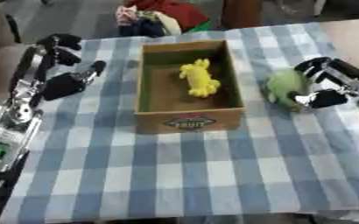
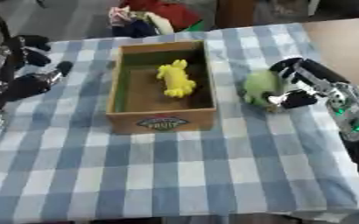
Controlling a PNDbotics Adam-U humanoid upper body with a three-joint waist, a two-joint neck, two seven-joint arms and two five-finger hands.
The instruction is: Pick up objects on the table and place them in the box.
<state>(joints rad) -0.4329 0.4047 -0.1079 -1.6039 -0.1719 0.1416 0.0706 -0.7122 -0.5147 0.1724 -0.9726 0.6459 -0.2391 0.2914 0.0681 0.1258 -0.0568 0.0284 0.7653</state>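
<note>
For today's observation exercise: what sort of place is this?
Probably an indoor robot test set-up, staged like a home table: checked tablecloth, cardboard box holding a yellow toy, right hand round a green toy.

Toy [image 1: 198,78] in box [image 1: 188,120], centre table [image 1: 213,175]

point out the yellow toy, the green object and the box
yellow toy [image 1: 198,79], left eye view, middle of its body
green object [image 2: 260,89], right eye view, its bare left side, beside the right hand
box [image 1: 188,121], left eye view, front wall by the label
</note>
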